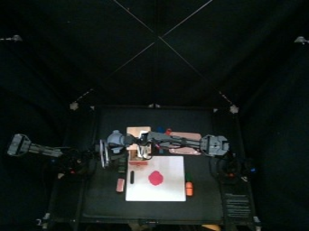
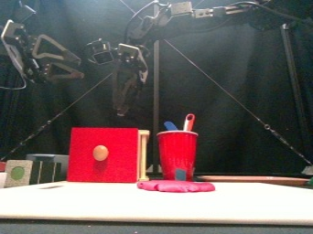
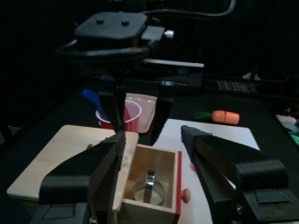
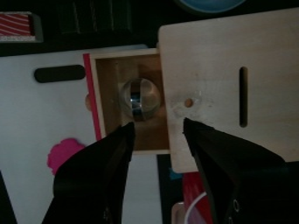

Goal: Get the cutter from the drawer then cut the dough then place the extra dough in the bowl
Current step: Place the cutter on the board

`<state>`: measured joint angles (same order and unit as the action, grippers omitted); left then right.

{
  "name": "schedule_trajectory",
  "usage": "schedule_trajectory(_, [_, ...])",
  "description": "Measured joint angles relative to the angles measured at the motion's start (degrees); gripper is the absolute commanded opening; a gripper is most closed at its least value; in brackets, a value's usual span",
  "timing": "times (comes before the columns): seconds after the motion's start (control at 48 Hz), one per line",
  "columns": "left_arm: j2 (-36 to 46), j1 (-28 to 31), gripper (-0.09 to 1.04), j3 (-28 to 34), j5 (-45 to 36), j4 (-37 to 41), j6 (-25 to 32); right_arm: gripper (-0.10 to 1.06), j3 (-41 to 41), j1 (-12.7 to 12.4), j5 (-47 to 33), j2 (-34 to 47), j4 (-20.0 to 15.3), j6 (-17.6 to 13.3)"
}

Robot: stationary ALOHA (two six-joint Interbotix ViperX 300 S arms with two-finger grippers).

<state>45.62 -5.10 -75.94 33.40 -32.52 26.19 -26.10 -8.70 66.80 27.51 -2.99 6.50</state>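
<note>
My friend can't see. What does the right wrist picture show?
The right gripper, jaws open, hangs over the open drawer of the wooden box, where the round metal cutter lies. Next to the box is the white board with pink dough on it, and a bit of the blue bowl shows too.

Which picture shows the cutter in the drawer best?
The right wrist view looks straight into the open drawer at the cutter. The left wrist view shows part. The red drawer front hides it in the front view; from the top it is tiny.
</note>
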Motion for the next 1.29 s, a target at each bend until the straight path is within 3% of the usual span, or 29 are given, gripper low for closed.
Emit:
schedule_trajectory(0.188, [0.79,0.09,0.89,-0.53,0.0,0.09,0.0,0.76,-3.25,1.76,1.32,2.37,-0.09,-0.62])
schedule_trajectory(0.438, [1.49,0.09,0.89,-1.76,0.0,0.09,0.0,0.62,-3.34,2.29,1.67,4.66,-1.14,-0.7])
schedule_trajectory(0.833, [3.08,-0.26,0.89,-4.31,-0.35,-0.62,-0.44,0.62,-3.43,1.85,1.58,5.71,-0.26,-1.76])
schedule_trajectory(1.292, [3.96,0.0,0.89,-6.5,-0.7,-1.93,-0.44,0.74,-3.34,1.85,0.62,6.06,0.62,-2.72])
